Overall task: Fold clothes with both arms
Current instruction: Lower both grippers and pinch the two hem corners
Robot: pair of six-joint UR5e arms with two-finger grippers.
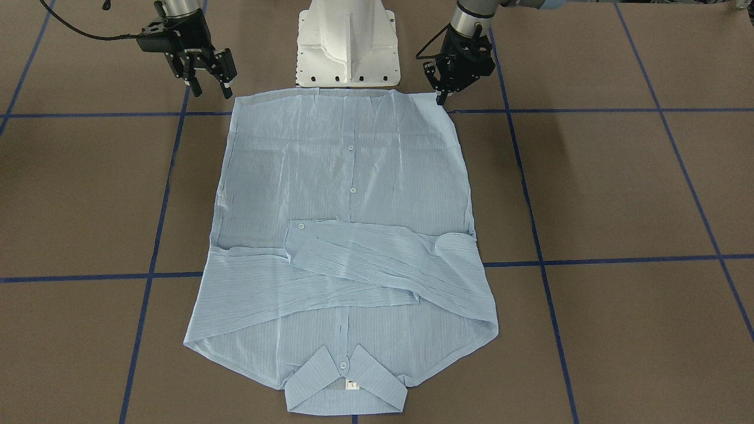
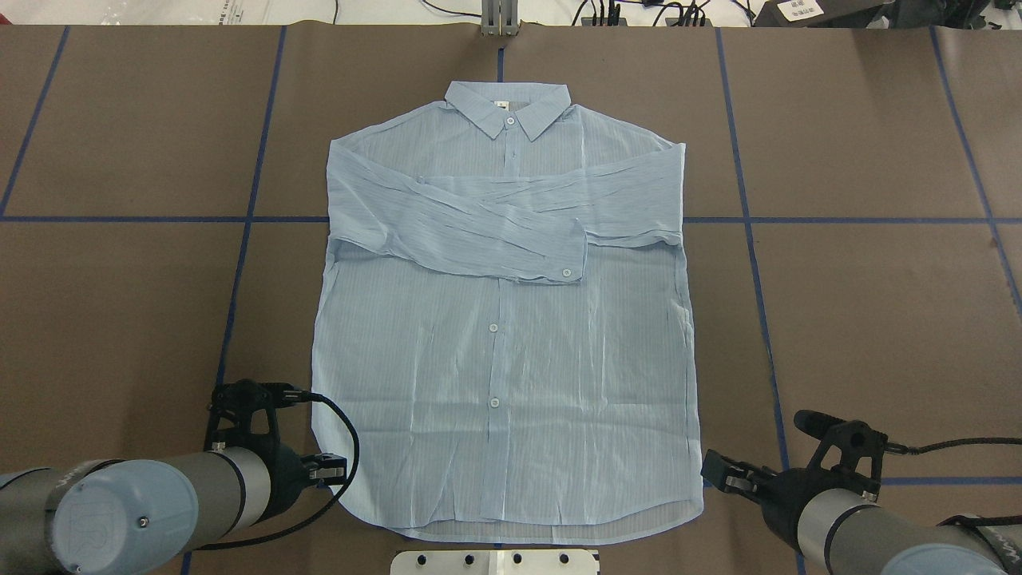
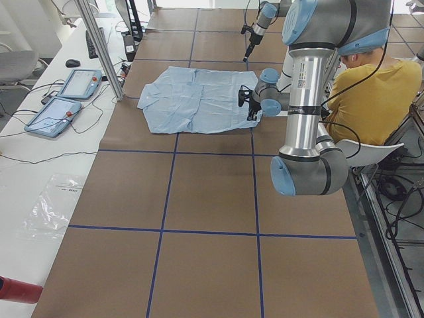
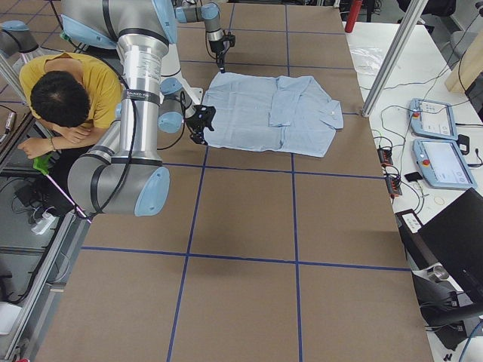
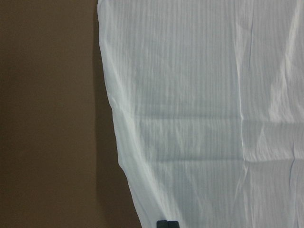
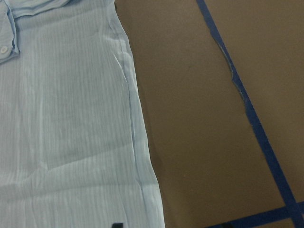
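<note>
Brown table (image 2: pixel 878 319), blue tape grid (image 2: pixel 120 217); white pedestal (image 1: pixel 347 47); yellow-shirted operator (image 3: pixel 377 93); possibly two pendants (image 4: pixel 445 162).

Shirt (image 1: pixel 347 176) lies flat, both sleeves (image 1: pixel 365 253) folded across

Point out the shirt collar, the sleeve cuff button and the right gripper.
shirt collar (image 2: pixel 508 102): overhead view, its middle.
sleeve cuff button (image 2: pixel 567 273): overhead view, button centre.
right gripper (image 1: pixel 211 88): front-facing view, between its fingers.
</note>
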